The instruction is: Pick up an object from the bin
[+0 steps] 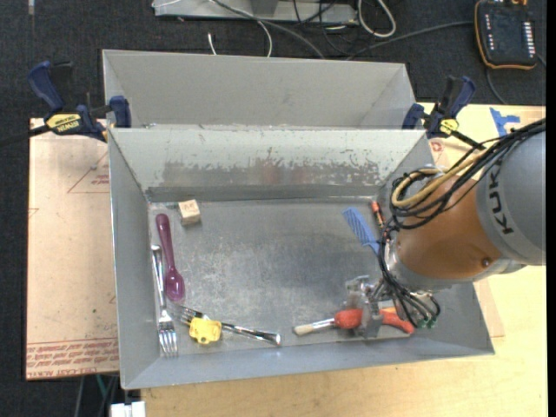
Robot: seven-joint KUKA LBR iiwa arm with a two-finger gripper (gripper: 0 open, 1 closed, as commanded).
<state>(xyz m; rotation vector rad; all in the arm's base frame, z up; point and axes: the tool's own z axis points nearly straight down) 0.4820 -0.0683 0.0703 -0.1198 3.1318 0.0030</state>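
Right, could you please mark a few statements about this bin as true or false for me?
1. A purple spoon lies along the left side of the bin. True.
2. The tan block sits in the near right corner. False: it lies far left, by the spoon's handle end.
3. The gripper is at the near right, by an orange tool. True.
4. The yellow piece lies against the far wall. False: it lies near the front wall.

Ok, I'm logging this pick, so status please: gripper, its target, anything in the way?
Gripper low in the bin's near right corner, over the orange-handled brush. Blue piece by right wall, just behind. Purple spoon and fork far left, apart.
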